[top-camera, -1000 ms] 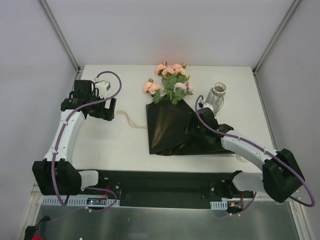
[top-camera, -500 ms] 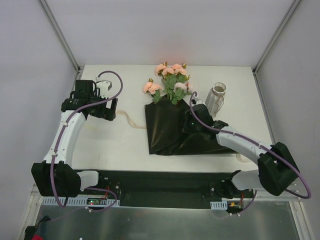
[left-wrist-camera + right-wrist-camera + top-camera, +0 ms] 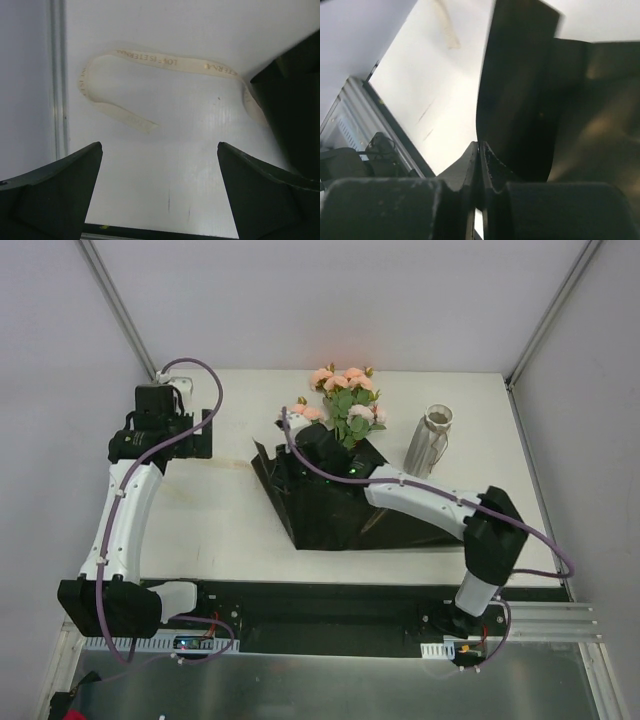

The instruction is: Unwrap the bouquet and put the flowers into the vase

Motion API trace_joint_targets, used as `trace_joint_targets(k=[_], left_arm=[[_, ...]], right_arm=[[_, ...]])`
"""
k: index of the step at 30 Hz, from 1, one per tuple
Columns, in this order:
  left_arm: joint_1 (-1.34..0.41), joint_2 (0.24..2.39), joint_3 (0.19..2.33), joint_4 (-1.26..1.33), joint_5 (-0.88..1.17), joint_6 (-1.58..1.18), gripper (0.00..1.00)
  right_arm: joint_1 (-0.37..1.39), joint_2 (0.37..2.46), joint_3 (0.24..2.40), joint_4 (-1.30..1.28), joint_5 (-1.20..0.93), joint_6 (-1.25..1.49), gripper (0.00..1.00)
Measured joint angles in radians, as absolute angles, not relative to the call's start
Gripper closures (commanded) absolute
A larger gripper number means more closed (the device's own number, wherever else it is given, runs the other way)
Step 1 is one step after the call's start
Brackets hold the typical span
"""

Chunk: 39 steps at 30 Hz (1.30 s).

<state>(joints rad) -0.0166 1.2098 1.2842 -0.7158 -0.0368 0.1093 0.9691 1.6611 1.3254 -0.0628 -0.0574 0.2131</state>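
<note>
The flowers (image 3: 345, 400), peach-pink roses with green leaves, lie at the far middle of the table, their stems on the glossy black paper (image 3: 330, 510). My right gripper (image 3: 283, 448) reaches across the sheet to its far left corner. In the right wrist view this gripper (image 3: 479, 145) is shut, pinching the edge of the black paper (image 3: 520, 100), which curls upward. The clear ribbed vase (image 3: 428, 440) stands upright to the right of the flowers. My left gripper (image 3: 203, 432) hangs open at the far left, its fingers (image 3: 60, 175) wide apart above bare table.
The untied cream ribbon (image 3: 150, 60) lies in a loop on the table between my left gripper and the paper's left corner (image 3: 295, 100). A metal frame rail (image 3: 57, 75) runs along the table's left edge.
My right arm swung left across the paper and shut on its left edge, dragging that corner leftward and up. My left arm drew back toward the far left, still open.
</note>
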Motion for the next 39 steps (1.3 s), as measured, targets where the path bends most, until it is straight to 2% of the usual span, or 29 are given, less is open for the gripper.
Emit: trace_joint_targets(k=[2, 3, 5, 6, 9, 11, 17, 24, 33, 39], left_arm=[[0.005, 1.207, 1.300, -0.715, -0.097, 0.083, 0.01], [0.020, 1.203, 1.308, -0.715, -0.119, 0.073, 0.01], [0.046, 1.188, 1.322, -0.715, -0.153, 0.063, 0.01], [0.055, 1.177, 1.326, -0.714, -0.169, 0.062, 0.01], [0.059, 1.136, 1.332, -0.715, -0.189, 0.062, 0.01], [0.059, 1.114, 1.334, -0.715, -0.192, 0.063, 0.01], [0.059, 1.097, 1.372, -0.715, -0.182, 0.068, 0.01], [0.039, 1.138, 1.390, -0.723, 0.069, 0.143, 0.01], [-0.214, 1.488, 1.459, -0.743, 0.257, 0.209, 0.01], [-0.245, 1.749, 1.568, -0.737, 0.364, 0.222, 0.01]], right_arm=[[1.001, 1.755, 1.414, -0.067, -0.099, 0.194, 0.89], [1.011, 1.791, 1.446, -0.071, -0.116, 0.189, 0.83], [1.036, 1.876, 1.531, -0.078, -0.161, 0.174, 0.60], [1.047, 1.911, 1.567, -0.083, -0.182, 0.170, 0.40], [1.073, 1.976, 1.635, -0.100, -0.233, 0.151, 0.21], [1.085, 1.982, 1.640, -0.114, -0.253, 0.141, 0.15], [1.082, 1.949, 1.615, -0.132, -0.262, 0.115, 0.13], [0.980, 1.635, 1.444, -0.216, -0.099, 0.114, 0.13], [0.921, 1.329, 1.276, -0.270, 0.162, 0.111, 0.14], [0.847, 1.220, 1.129, -0.298, 0.196, 0.112, 0.16]])
